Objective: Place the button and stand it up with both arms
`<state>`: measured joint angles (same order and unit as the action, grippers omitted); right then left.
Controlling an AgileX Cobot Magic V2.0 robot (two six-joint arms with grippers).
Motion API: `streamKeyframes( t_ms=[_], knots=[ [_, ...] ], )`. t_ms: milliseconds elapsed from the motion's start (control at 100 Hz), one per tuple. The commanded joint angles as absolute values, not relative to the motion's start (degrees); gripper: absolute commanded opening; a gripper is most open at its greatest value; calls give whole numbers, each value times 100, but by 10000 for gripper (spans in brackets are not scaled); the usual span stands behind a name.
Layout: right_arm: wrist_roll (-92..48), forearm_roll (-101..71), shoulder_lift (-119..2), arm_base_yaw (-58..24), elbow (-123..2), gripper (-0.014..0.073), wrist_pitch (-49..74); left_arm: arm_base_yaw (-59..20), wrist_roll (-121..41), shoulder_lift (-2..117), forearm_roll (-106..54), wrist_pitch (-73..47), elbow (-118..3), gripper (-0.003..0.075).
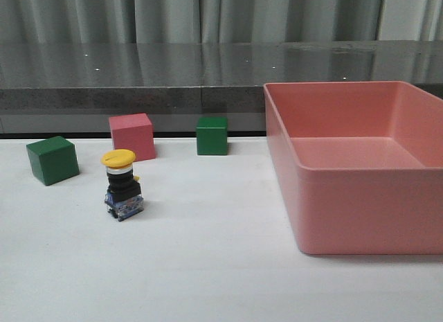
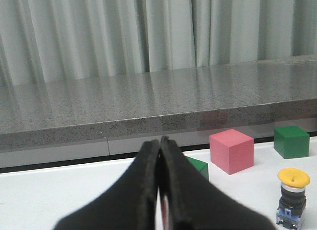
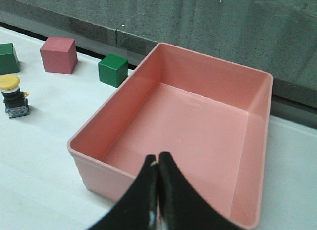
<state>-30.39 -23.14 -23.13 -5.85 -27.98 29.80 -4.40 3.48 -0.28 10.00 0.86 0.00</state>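
Note:
The button (image 1: 122, 185) stands upright on the white table, yellow cap on top, black body, blue-clear base; it also shows as the button (image 2: 292, 198) and the button (image 3: 13, 96). My left gripper (image 2: 159, 142) is shut with nothing between its fingers, well away from the button and raised over the table. Over the pink bin, my right gripper (image 3: 158, 158) is shut and holds nothing. Neither arm shows in the front view.
A large pink bin (image 1: 304, 197) fills the table's right side. Behind the button stand a pink cube (image 1: 131, 136), a green cube (image 1: 52, 159) at the left and a second green cube (image 1: 211, 135). A grey stone ledge (image 1: 138, 93) runs behind.

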Motion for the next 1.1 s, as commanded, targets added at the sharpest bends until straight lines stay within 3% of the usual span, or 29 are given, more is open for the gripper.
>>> streamKeyframes(
  t_ms=[0,350,680,1090],
  knots=[
    [-3025,-2395,-2318,-543,-2952,-60,2610,-441,408,-195,951,517,256,-19],
    [-2720,-1988,-1965,-548,-2571,-60,1938,-441,408,-195,951,517,256,-19],
    [239,-46,-641,-559,-748,-60,325,-441,408,-195,951,517,256,-19],
    [341,0,178,-559,73,-60,-232,-441,408,-195,951,517,256,-19]
  ],
)
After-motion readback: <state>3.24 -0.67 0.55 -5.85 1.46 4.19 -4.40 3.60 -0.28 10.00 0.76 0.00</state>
